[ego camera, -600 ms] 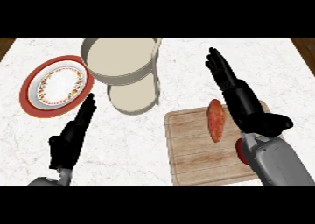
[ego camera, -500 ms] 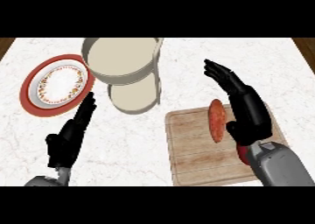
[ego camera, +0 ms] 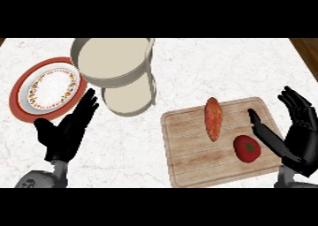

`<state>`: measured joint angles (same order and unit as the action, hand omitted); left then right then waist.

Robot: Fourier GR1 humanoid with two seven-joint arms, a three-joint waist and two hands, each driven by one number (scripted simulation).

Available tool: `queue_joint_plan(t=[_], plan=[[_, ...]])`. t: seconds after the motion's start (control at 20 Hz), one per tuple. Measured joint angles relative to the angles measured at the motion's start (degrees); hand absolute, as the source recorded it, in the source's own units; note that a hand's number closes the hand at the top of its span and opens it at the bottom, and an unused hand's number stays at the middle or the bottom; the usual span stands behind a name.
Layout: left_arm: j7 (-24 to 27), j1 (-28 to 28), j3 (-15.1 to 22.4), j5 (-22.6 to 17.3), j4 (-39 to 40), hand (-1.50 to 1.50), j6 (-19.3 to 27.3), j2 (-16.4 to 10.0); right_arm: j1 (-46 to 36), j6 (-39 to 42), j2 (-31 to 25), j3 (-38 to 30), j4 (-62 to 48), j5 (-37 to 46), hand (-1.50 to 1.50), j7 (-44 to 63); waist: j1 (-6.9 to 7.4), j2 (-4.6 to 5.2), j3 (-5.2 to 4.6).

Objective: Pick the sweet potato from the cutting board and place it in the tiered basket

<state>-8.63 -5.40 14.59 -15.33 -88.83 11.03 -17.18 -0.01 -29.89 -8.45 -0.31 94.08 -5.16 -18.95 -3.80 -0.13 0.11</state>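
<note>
An orange-red sweet potato [ego camera: 213, 118] lies lengthwise on the wooden cutting board [ego camera: 194, 154], near its far middle. My right hand [ego camera: 302, 137] hovers open at the board's right edge, palm facing left, thumb stretched toward the tomato, apart from the sweet potato. The beige tiered basket [ego camera: 116, 59] stands at the back centre, its lower tier [ego camera: 129, 99] showing below the upper one. My left hand [ego camera: 67, 132] rests open at the lower left, fingers pointing up toward the plate.
A red tomato [ego camera: 247, 148] sits on the board just right of and nearer than the sweet potato, close to my right thumb. A red-rimmed patterned plate [ego camera: 47, 86] lies at the left, beside the basket. The counter's wooden edge shows at the far corners.
My right hand has drawn back from beside the sweet potato to the board's right edge, uncovering the tomato. The left hand has turned a little and spread its thumb.
</note>
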Motion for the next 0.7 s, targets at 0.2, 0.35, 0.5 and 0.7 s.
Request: queue_joint_plan(t=[0.2, 0.35, 0.5, 0.7], plan=[[-0.81, -1.59, -0.04, -0.84, 1.49, 0.00, -2.20, 0.94, 7.25, -2.41, 0.92, 2.55, 2.81, 5.22, -1.50, -4.21, 1.89, 0.04, -0.07], [-1.58, -2.36, -0.30, -1.20, 1.86, 0.00, -2.89, 1.03, 13.06, -4.98, -0.76, 6.88, 6.85, 12.83, -1.50, -0.33, 2.36, 0.00, -0.21], [-1.62, -2.92, -0.21, -0.97, 2.45, 0.00, -2.94, 1.49, 17.61, -7.60, -2.96, 10.06, 10.42, 21.73, -1.50, 7.23, 2.55, 0.07, -0.35], [-1.56, -3.06, -0.87, -1.33, 2.52, 0.00, -3.90, 0.69, 22.93, -8.89, -5.75, 10.99, 13.63, 33.35, -1.50, 18.68, 2.78, 0.31, -0.68]])
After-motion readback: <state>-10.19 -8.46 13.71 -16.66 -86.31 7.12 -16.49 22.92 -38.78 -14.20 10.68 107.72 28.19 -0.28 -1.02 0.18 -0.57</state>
